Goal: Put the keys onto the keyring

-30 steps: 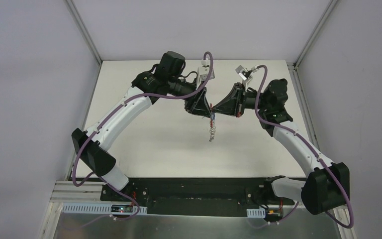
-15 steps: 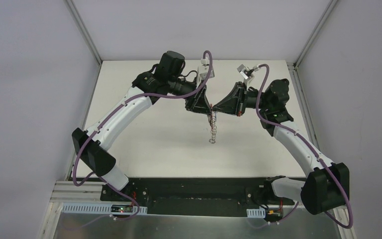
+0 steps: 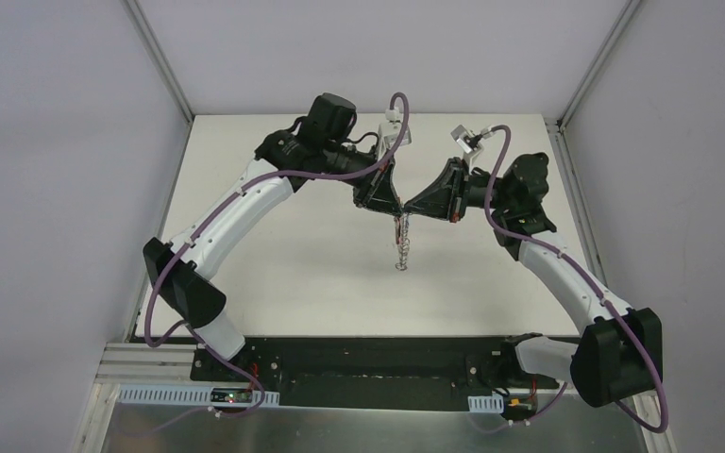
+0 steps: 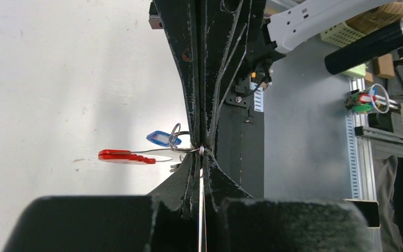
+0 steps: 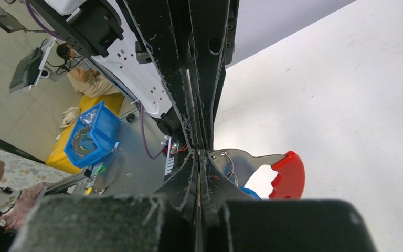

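- left gripper (image 4: 201,157): matt black, scuffed, wedge-shaped fingers pressed together. I see a thin silver wire ring pinched at their tips.
- right gripper (image 5: 198,157): the same black tapered fingers, closed, meeting the left pair tip to tip. What they nip I cannot tell.
- red-and-silver chain keyring (image 3: 402,247): a glossy red curved band on a flat silver shank, plus a silvery row of small rings. It dangles from the left fingers' pinch over the middle of the table.
- blue oblong key (image 4: 157,138) tag: smooth and bright, just beside the fingertips, next to a wire loop.
- table (image 3: 274,274): flat off-white sheet, faintly marked.
- surround: plain grey walls (image 3: 47,189) and pale metal corner posts (image 3: 156,57).
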`<act>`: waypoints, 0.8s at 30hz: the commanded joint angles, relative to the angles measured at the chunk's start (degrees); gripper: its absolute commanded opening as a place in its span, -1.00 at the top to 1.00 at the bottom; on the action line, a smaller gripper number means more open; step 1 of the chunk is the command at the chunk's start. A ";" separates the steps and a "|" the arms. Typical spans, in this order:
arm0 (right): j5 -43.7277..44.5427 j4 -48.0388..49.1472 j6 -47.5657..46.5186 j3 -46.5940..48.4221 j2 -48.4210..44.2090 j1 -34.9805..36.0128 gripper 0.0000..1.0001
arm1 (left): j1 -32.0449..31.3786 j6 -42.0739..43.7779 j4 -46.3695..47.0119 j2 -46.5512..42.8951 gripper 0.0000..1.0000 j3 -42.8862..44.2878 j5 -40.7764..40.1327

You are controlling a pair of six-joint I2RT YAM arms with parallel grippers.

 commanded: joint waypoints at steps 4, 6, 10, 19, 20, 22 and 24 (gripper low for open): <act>-2.07 -5.37 -11.52 0.55 -3.65 -0.68 0.73 | -1.34 12.19 -36.19 10.29 1.00 25.18 -6.54; -2.75 -6.14 -12.22 0.68 -3.96 -0.61 0.60 | -2.94 14.61 -43.07 13.56 1.00 30.85 -9.05; -3.72 -6.49 -12.42 1.35 -4.08 -0.15 0.39 | -4.65 14.50 -46.06 15.87 1.00 33.26 -9.24; -4.35 -18.01 -22.82 2.30 -3.91 3.15 0.23 | -5.08 12.05 -40.82 15.07 1.00 31.23 -5.85; -4.46 -18.03 -22.97 2.28 -3.84 3.40 0.23 | -5.08 11.87 -40.57 15.21 1.00 31.18 -5.65; -4.66 -18.07 -22.99 2.45 -3.66 3.75 0.23 | -5.12 11.65 -40.35 15.56 1.00 31.17 -5.36; -4.82 -18.04 -22.84 2.66 -3.49 4.09 0.24 | -5.18 11.62 -40.28 15.82 1.00 31.16 -5.42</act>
